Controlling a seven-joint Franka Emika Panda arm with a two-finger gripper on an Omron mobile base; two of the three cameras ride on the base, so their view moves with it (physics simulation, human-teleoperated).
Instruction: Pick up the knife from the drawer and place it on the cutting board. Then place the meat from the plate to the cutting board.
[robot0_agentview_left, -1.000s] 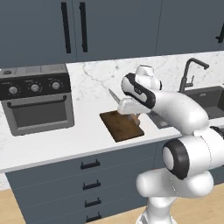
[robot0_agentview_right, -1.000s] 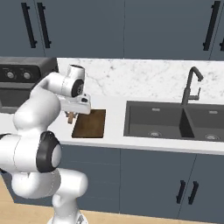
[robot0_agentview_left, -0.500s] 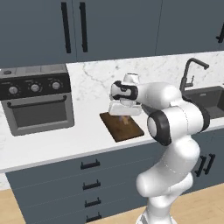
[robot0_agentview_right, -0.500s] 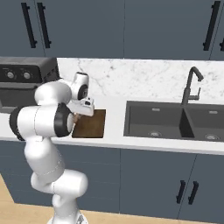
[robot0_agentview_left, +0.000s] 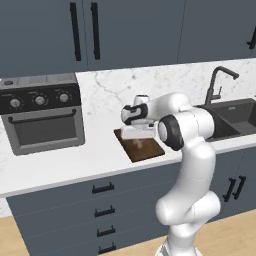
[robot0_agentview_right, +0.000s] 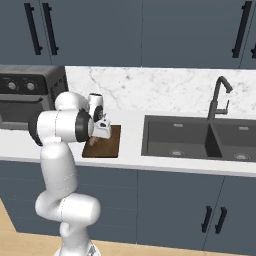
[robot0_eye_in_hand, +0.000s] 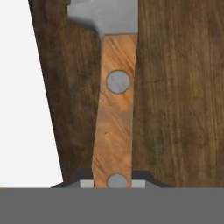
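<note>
Knife (robot0_eye_in_hand: 114, 109) first: you have its tan wooden handle clamped in the tool (robot0_agentview_left: 137, 141), and in the hand view the handle with its two steel rivets runs up from between the finger tips to the grey blade at the top edge. Behind it you see the dark brown cutting board (robot0_eye_in_hand: 175, 96), with white worktop (robot0_eye_in_hand: 26, 109) to one side of the board's edge. From the left base view your tool hangs directly over the cutting board (robot0_agentview_left: 145, 148), low and close above it; whether the knife touches the wood you cannot tell. The right base view shows the same, with the tool (robot0_agentview_right: 102, 131) above the left part of the cutting board (robot0_agentview_right: 111, 142). The board lies on the marble worktop (robot0_agentview_left: 100, 155) between the toaster oven (robot0_agentview_left: 42, 117) and the sink (robot0_agentview_right: 200, 140), whose black tap (robot0_agentview_right: 220, 97) stands behind it. Below the worktop edge you see slate-blue drawer fronts (robot0_agentview_left: 100, 200) with black bar handles.
</note>
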